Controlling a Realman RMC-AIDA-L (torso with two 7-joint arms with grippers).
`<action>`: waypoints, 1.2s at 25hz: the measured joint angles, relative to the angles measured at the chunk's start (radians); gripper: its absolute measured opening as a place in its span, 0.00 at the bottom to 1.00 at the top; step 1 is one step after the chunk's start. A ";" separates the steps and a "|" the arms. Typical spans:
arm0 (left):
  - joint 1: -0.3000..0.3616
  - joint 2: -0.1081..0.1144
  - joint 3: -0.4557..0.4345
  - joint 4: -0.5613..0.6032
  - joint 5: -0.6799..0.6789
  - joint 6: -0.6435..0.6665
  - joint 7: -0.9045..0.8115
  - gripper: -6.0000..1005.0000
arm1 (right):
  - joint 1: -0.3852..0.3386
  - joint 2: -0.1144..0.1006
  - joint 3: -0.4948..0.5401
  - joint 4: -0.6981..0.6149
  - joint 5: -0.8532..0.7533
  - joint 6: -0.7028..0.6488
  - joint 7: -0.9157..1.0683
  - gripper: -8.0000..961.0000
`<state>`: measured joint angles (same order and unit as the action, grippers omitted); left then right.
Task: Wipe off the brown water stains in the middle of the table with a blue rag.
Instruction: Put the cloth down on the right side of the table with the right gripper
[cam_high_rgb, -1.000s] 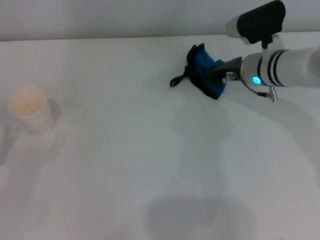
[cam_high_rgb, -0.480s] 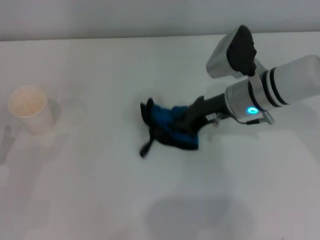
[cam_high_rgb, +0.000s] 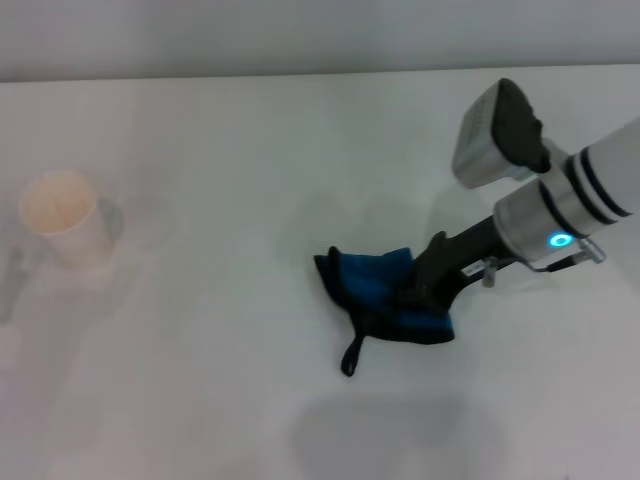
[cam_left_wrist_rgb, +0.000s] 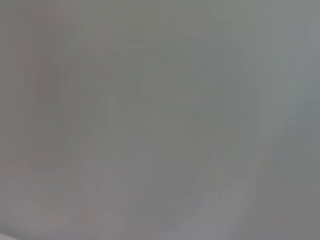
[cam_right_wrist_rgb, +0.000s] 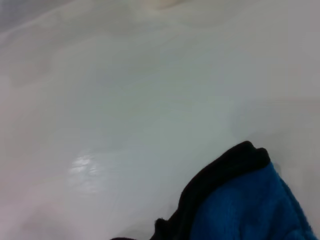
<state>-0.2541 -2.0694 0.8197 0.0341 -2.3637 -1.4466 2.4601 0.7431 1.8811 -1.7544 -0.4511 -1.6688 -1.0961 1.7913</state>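
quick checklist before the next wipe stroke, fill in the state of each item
1. Right hand has the blue rag: ok, shut on the crumpled cloth, which it presses onto the table.
2. Rag flat for good contact: not ok, it is bunched, black loop trailing toward the robot.
3. Brown water stains located: cannot tell, no clear tan blotch shows in the head view.
4. Paper cup out of the stroke path: ok, upright far to the robot's left.
5. Left hand out of the way: cannot tell, it is not in view; its wrist camera shows only blank surface.
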 joint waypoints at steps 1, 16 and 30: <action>0.000 0.000 0.000 0.002 0.001 0.002 0.000 0.88 | -0.005 -0.004 0.011 0.003 -0.002 0.004 0.008 0.12; -0.005 -0.001 -0.004 0.003 0.001 0.005 -0.002 0.88 | -0.003 0.034 0.207 -0.063 -0.258 0.206 0.014 0.11; -0.007 -0.003 -0.004 0.003 -0.005 0.005 -0.003 0.88 | 0.020 0.053 0.261 -0.077 -0.328 0.183 0.023 0.18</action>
<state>-0.2606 -2.0725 0.8160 0.0368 -2.3685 -1.4419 2.4574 0.7626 1.9342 -1.4934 -0.5285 -1.9964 -0.9132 1.8141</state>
